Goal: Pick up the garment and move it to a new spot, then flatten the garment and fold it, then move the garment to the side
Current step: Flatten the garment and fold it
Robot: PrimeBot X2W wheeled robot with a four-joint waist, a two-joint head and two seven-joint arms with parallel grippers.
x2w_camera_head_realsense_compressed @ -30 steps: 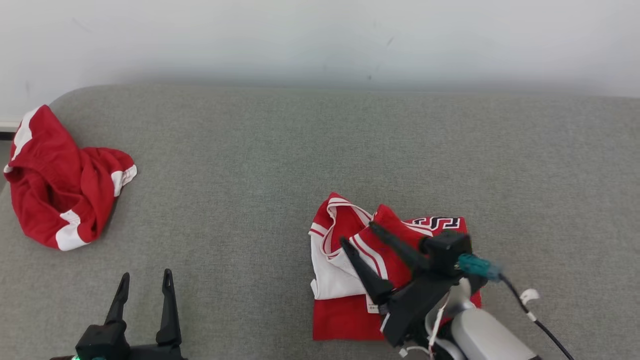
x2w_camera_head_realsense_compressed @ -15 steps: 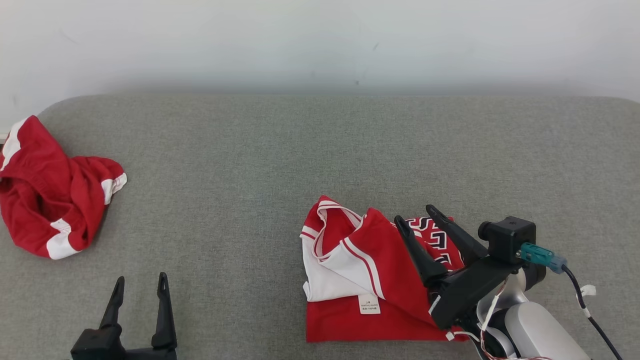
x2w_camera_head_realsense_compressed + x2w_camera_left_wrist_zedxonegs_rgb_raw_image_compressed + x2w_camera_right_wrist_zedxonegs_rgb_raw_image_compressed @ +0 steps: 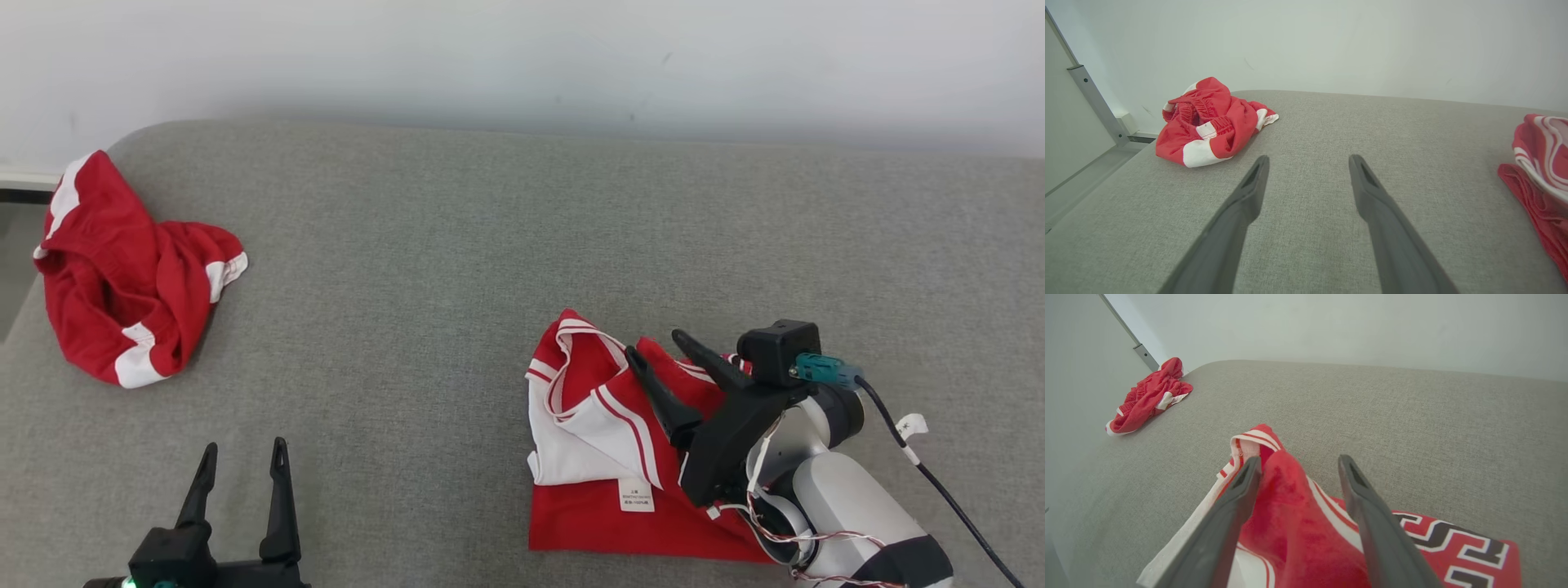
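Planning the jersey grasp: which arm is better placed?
Right. The right gripper stands open around a raised fold of the jersey; the left gripper is well apart from it.

We see a wide bare stretch of the grey cushion [image 3: 424, 269] between the crumpled red shorts [image 3: 131, 269] at its far left corner and the garment [image 3: 588, 425] at the near right, and a gripper could pass freely there. Ahead of our left gripper [image 3: 245, 445] the cushion lies open up to the white wall [image 3: 490, 57]. Our right gripper [image 3: 655, 344] and its forearm [image 3: 849, 506] cover the garment's right half, with a raised fold of cloth between its spread fingers [image 3: 1372, 522].
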